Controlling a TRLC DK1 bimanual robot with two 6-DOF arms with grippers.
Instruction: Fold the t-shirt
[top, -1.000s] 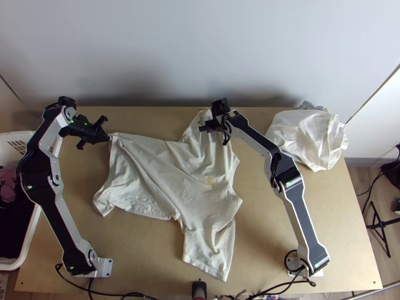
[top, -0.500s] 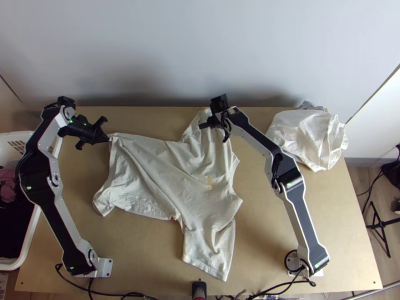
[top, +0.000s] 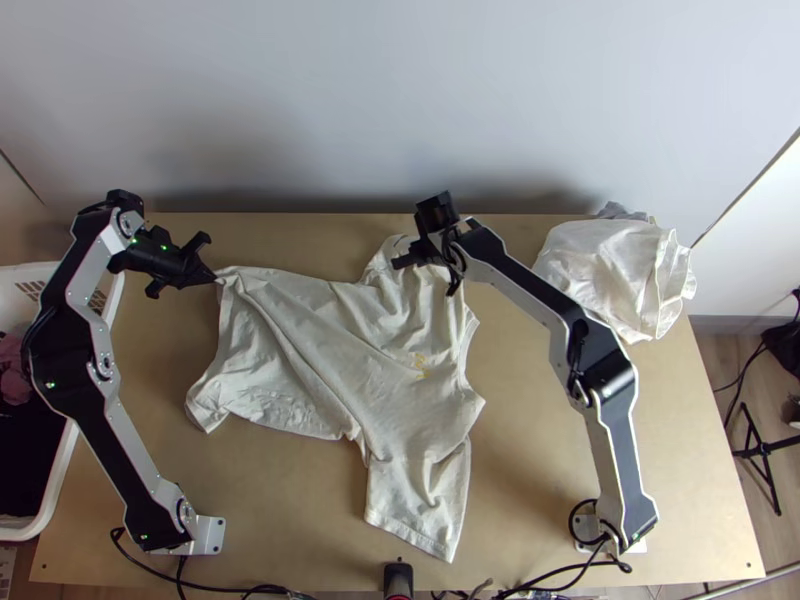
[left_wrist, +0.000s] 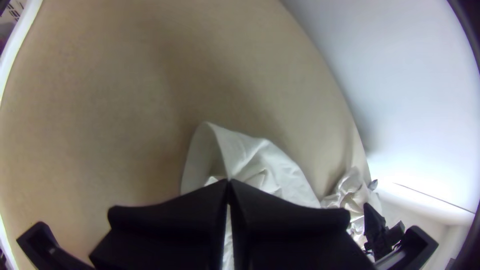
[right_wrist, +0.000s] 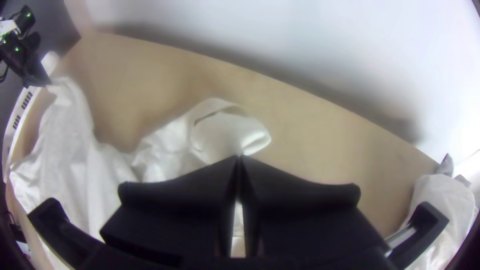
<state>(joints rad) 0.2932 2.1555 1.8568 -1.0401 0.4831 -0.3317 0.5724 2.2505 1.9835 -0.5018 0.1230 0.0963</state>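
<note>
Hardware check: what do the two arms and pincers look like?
Left arm and right arm match: silver-grey links, black joints and covers, small green lights, thin black cables. The left pincer and right pincer are black, each with two wide flat fingers tapering towards the tip.

From my station I see a cream-white t-shirt (top: 310, 345), plain but for a small yellow mark (top: 419, 366). The desk (top: 530, 480) is light tan. My left arm (top: 82, 365) and right arm (top: 600, 375) pair black with silver-grey — green lights dot both. The basket (top: 65, 455) is white, its pink cloth (top: 12, 380) beside dark fabric (top: 28, 455), perhaps black or navy.
</note>
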